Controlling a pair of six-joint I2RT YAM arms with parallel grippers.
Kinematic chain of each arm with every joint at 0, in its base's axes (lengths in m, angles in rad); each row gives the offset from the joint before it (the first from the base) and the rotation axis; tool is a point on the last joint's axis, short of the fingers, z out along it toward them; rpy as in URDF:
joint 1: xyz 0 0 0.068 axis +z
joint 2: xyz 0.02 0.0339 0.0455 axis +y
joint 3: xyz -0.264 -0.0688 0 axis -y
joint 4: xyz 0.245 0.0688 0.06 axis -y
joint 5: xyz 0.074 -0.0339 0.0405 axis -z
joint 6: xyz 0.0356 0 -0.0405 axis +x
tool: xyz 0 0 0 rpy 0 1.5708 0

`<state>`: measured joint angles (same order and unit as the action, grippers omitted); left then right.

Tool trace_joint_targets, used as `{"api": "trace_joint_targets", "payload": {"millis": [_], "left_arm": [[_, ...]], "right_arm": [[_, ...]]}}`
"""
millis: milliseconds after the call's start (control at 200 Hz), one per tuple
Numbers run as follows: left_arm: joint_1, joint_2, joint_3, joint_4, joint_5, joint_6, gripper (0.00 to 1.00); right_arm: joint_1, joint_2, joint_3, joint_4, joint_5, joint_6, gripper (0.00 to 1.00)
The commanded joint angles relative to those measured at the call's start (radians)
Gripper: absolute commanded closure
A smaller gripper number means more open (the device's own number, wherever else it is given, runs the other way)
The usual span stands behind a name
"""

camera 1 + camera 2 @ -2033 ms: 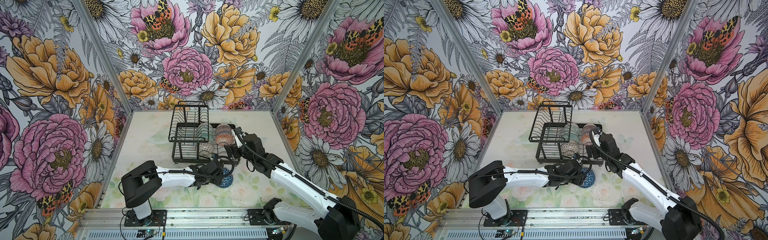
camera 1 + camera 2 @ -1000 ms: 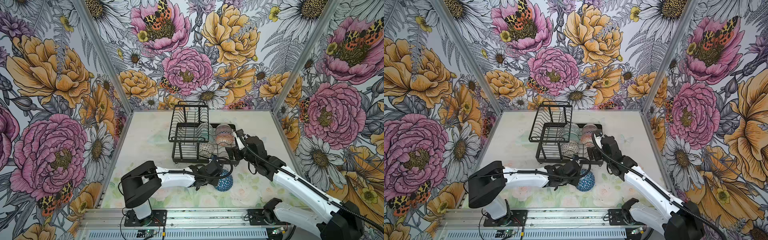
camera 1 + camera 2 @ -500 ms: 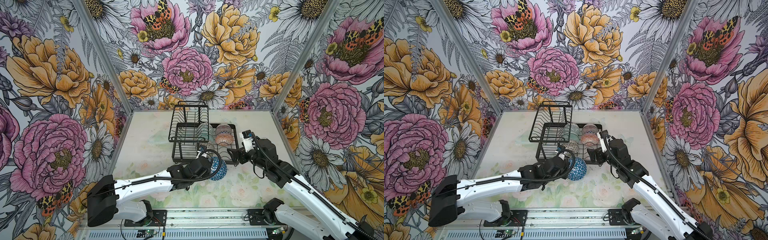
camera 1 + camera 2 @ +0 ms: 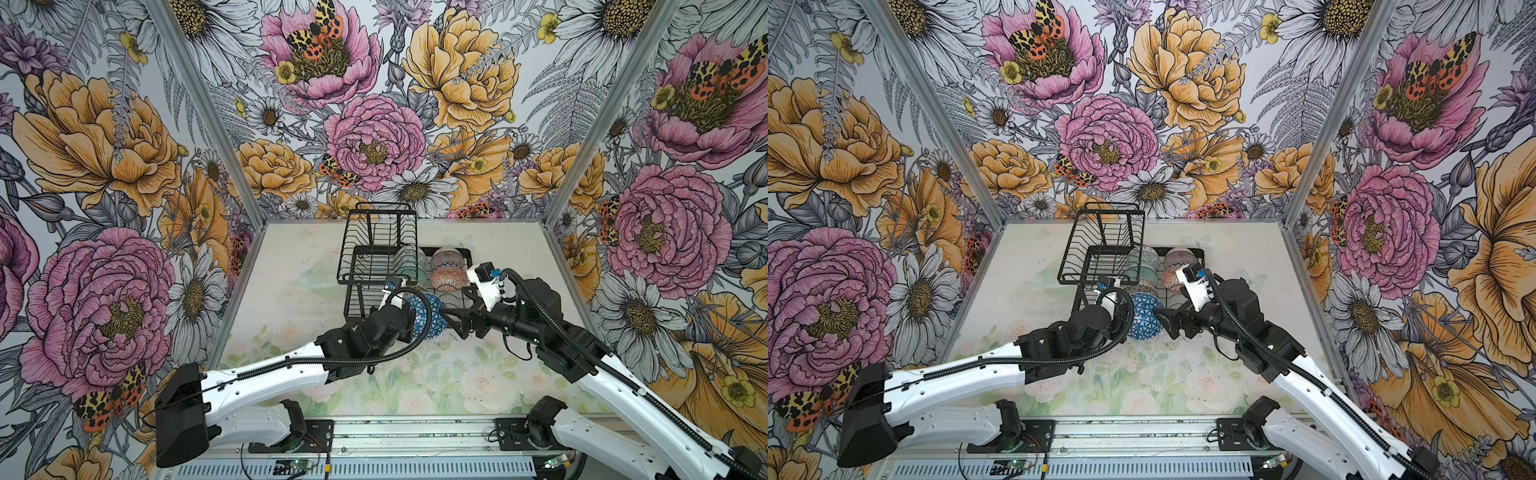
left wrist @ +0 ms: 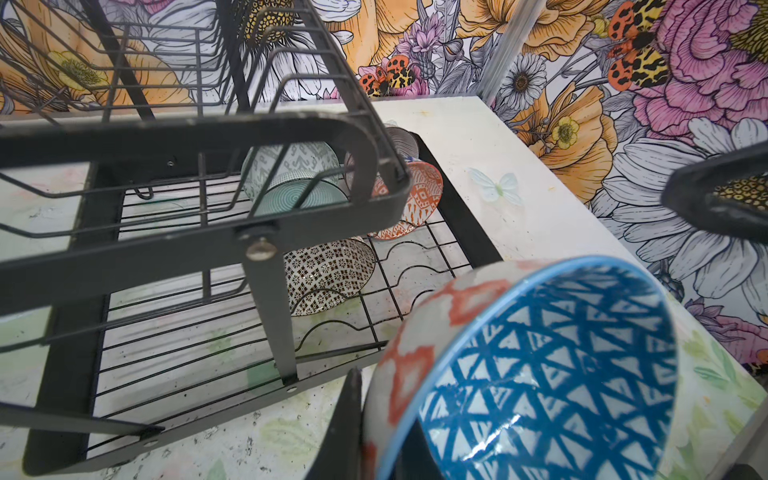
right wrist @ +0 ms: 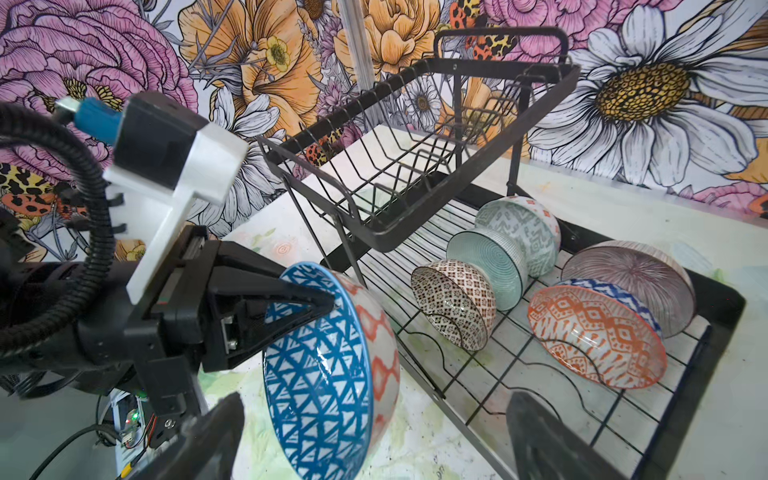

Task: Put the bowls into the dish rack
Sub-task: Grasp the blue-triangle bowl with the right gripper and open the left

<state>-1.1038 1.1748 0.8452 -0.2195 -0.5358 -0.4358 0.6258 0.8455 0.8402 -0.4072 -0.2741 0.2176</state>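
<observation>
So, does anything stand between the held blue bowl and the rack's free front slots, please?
Nothing visible: bare front wires of the dish rack lie beyond the blue bowl; the open right gripper hovers alongside.

- Left arm [image 4: 270, 376]: stretched low from its base toward the middle, forearm near level.
- Left gripper [image 4: 409, 311]: jaws pinched on the rim of the blue-triangle bowl [image 4: 429, 316], which it holds on edge.
- Right arm [image 4: 602, 365]: elbow raised, wrist turned inward toward the left one.
- Right gripper [image 4: 451, 322]: jaws spread wide, gripping nothing, just beside that bowl.
</observation>
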Motion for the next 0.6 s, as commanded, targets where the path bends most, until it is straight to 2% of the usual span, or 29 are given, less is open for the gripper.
{"api": "trace_joint_targets", "payload": {"millis": [0,265,415,596], "left_arm": [[0.004,-0.009,0.051,0.115,-0.026,0.04,1.0],[0.004,-0.009,0.063,0.157,-0.021,0.065,1.0],[0.005,0.005,0.069,0.174,-0.003,0.067,1.0],[0.005,0.03,0.081,0.179,0.02,0.066,1.0]], "right_arm": [[0.018,0.048,0.022,0.042,0.043,0.039,0.04],[0.04,0.143,0.037,0.086,0.049,0.089,0.3],[0.046,0.168,0.033,0.107,0.046,0.107,0.37],[0.046,0.181,0.024,0.128,0.048,0.123,0.53]]}}
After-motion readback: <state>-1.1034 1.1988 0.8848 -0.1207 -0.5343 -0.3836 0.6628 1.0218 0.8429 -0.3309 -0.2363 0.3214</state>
